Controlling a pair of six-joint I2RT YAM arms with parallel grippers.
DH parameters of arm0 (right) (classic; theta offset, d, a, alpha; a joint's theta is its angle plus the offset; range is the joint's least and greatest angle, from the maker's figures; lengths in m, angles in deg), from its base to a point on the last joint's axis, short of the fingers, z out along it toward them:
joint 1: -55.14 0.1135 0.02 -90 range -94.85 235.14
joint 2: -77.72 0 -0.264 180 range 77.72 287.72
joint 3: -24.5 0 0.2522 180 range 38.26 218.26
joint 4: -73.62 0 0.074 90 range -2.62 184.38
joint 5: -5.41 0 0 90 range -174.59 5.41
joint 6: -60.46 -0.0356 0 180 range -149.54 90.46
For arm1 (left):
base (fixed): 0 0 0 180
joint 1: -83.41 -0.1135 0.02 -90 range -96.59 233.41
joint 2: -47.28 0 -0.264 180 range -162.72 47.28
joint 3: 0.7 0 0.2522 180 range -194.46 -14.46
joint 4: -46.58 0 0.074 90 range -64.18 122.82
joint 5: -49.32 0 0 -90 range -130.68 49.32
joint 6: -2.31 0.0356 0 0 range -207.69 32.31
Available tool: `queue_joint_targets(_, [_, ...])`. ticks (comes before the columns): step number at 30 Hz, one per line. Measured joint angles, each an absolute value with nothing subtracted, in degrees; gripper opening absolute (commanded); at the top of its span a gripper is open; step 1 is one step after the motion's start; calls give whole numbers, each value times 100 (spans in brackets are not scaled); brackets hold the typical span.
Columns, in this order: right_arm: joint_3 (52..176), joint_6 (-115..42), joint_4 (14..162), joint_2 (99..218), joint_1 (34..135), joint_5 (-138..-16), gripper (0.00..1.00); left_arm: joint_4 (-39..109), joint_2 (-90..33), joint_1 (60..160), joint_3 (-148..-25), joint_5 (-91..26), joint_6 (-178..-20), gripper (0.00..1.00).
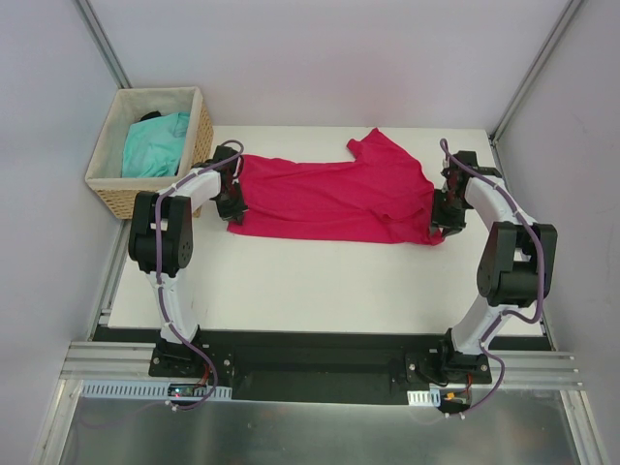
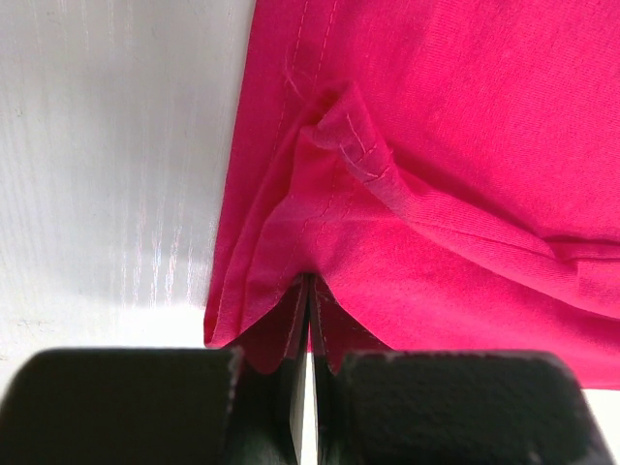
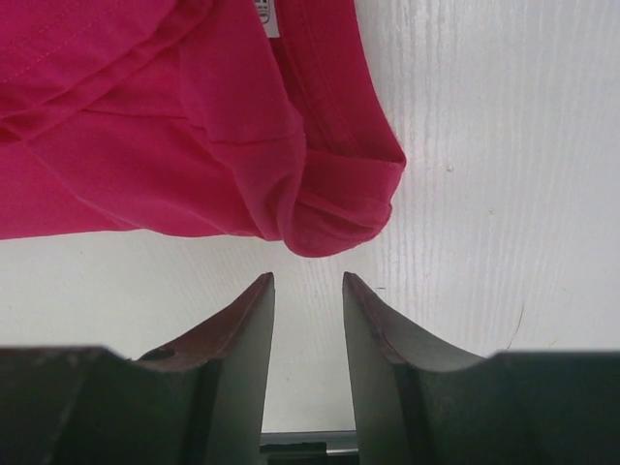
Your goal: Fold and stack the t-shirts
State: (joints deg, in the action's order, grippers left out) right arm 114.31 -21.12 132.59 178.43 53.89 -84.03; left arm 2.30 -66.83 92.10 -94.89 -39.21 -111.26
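Left gripper is clamping the crimson t-shirt hem, fully closed. Right gripper is hovering part-open and empty. The bunched corner is lying just ahead of its tips on the counter. My read: it should be advancing and pinching all layers.

The crimson-pink t-shirt covers the table from 9 to 3 o'clock across its far half. The board toward 6 o'clock is bare, open to either arm. The wicker basket stands at the 10 o'clock corner, hemming in the left gripper. The right gripper has bare board between its parted jaws, with the shirt's bunched corner just beyond at its 12 o'clock.
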Motion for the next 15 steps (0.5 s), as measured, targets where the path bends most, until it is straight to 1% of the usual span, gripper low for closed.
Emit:
queue_joint_targets(9, [11431,-2118,13148,17858,5411,-8274,33,230,-6685,9210,-9489,-3923,-11126,0])
queue_joint_targets(12, [11431,-2109,13128,17900,5417,-8270,24,230,-6685,9210,-9489,-3923,-11126,0])
queue_joint_targets(15, [11431,-2107,13126,17972,5428,-8261,22,230,-6685,9210,-9489,-3923,-11126,0])
